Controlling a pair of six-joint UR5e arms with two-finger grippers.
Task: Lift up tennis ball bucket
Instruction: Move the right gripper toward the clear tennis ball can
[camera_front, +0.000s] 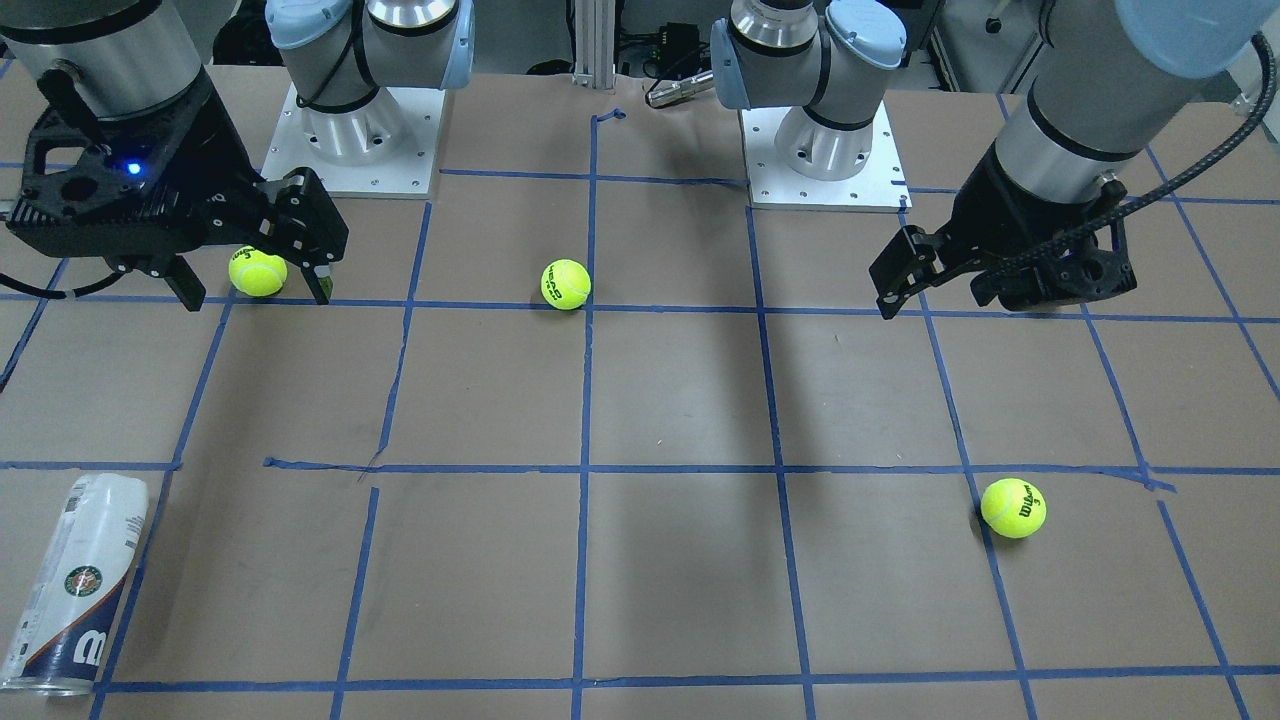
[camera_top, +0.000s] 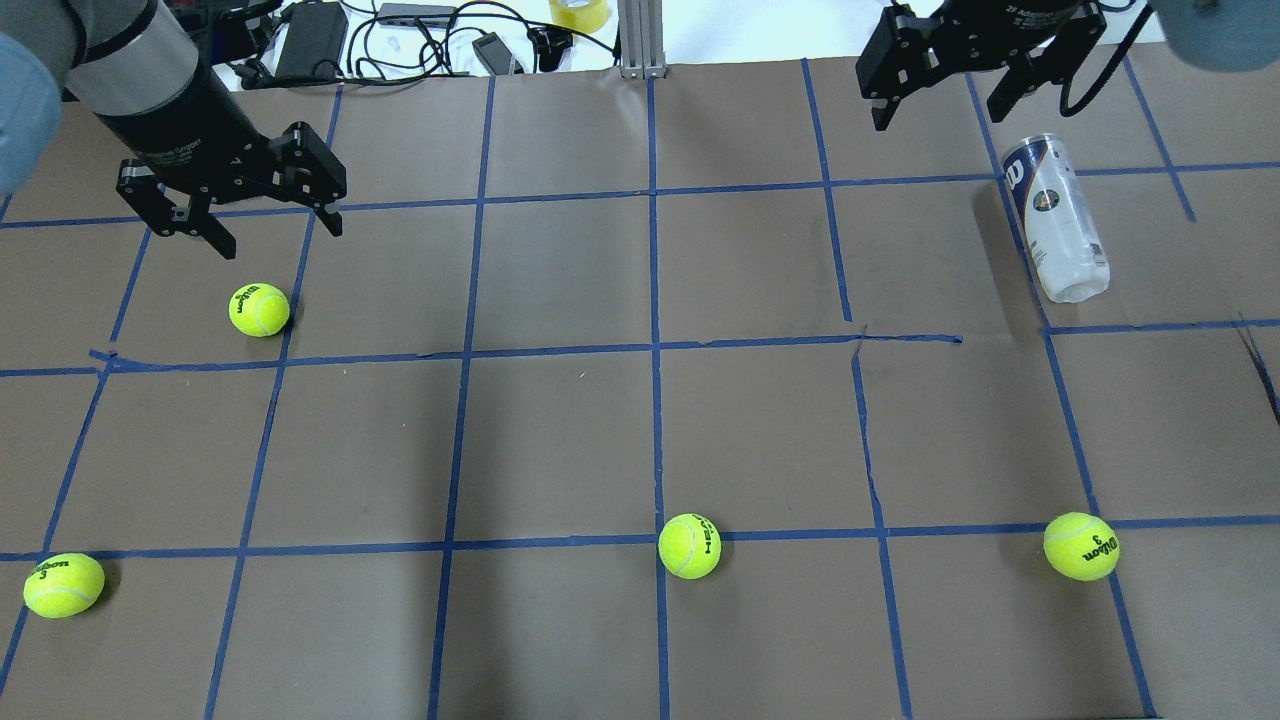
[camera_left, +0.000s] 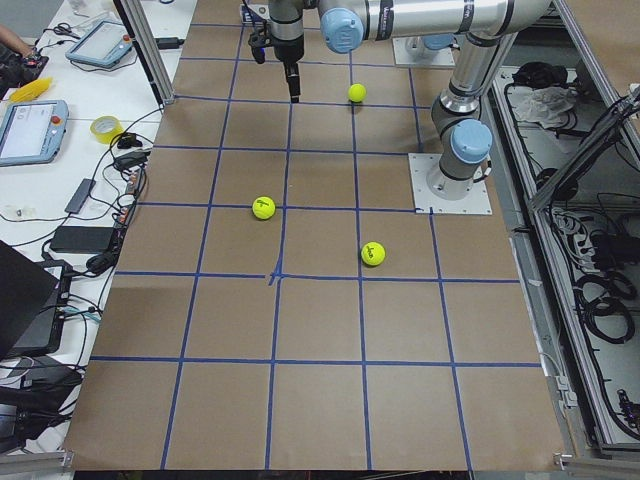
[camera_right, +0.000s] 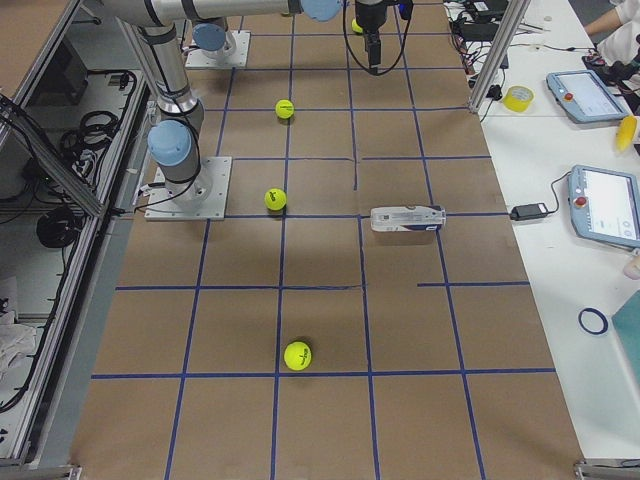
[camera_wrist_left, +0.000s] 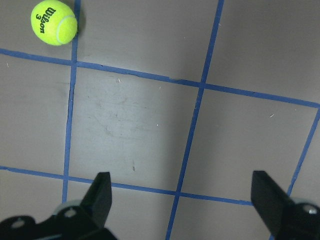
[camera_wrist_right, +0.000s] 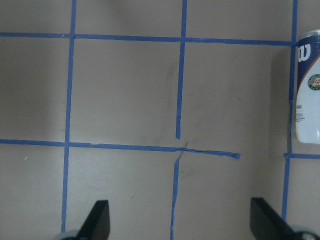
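Clear tennis ball bucket (camera_top: 1056, 218), one, yellow tennis balls (camera_top: 689, 546), four

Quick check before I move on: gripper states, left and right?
Left gripper: open, holding nothing.
Right gripper: open, holding nothing; the tennis ball bucket lies on its side, apart from it.

One camera looks steeply down over the table (camera_front: 680, 400) toward the arm bases (camera_front: 355, 140), another from behind them, two along it from high at either end, and both wrist cameras face straight down from close, the right one sharing the tube (camera_wrist_right: 307, 100) with the overhead view.
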